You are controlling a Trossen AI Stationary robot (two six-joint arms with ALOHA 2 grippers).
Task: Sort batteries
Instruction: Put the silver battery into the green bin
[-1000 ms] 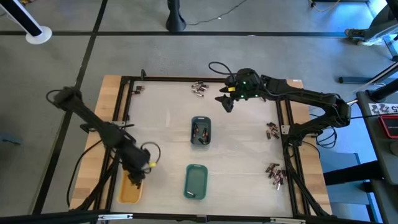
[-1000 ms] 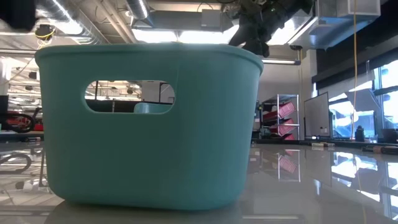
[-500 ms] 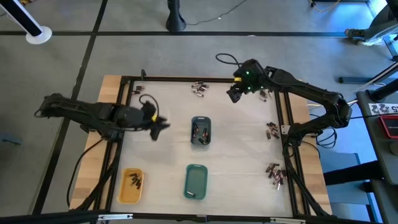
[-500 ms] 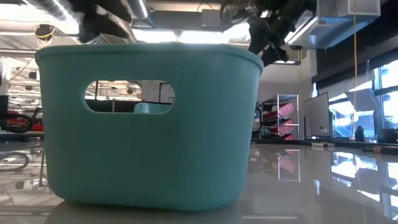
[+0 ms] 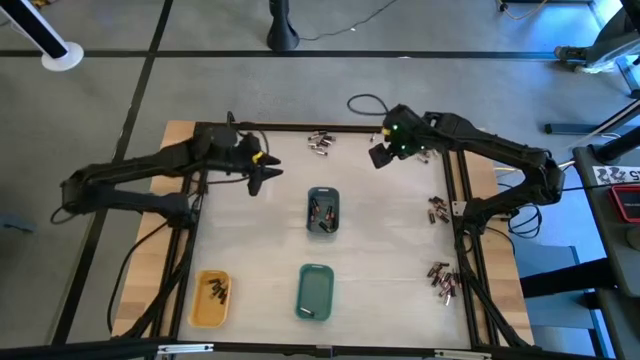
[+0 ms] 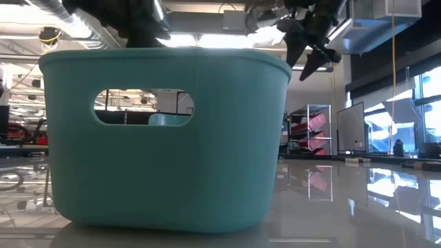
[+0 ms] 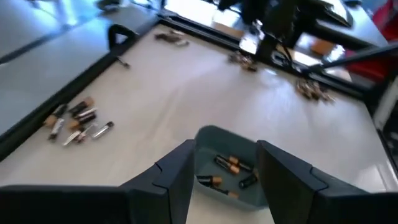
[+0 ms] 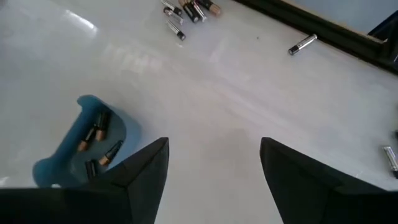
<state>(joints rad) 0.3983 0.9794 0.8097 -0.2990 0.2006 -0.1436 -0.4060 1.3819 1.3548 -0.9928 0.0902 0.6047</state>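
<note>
My left gripper (image 5: 262,180) hangs open and empty above the table's far left, just left of the grey-blue tray (image 5: 322,211). In the left wrist view its fingers frame that tray (image 7: 227,168), which holds several batteries (image 7: 229,165). My right gripper (image 5: 378,156) hangs open and empty over the far middle, right of a loose battery pile (image 5: 320,143). The yellow tray (image 5: 211,297) at the near left holds a few batteries (image 5: 216,290). The green tray (image 5: 315,291) stands near the front edge. More batteries lie at the right (image 5: 437,207) and near right (image 5: 441,281).
A black frame (image 5: 205,160) borders the work surface. A single battery (image 8: 303,42) lies apart near the far rail. In the low view the green tray (image 6: 165,138) fills most of the picture. Bare tabletop lies between the trays and the batteries at the right.
My left gripper has risen from over the yellow tray at the near left and swung toward the far edge, turning as it went, to a spot beside the grey-blue tray. My right gripper has shifted slightly toward the right edge and tipped.
</note>
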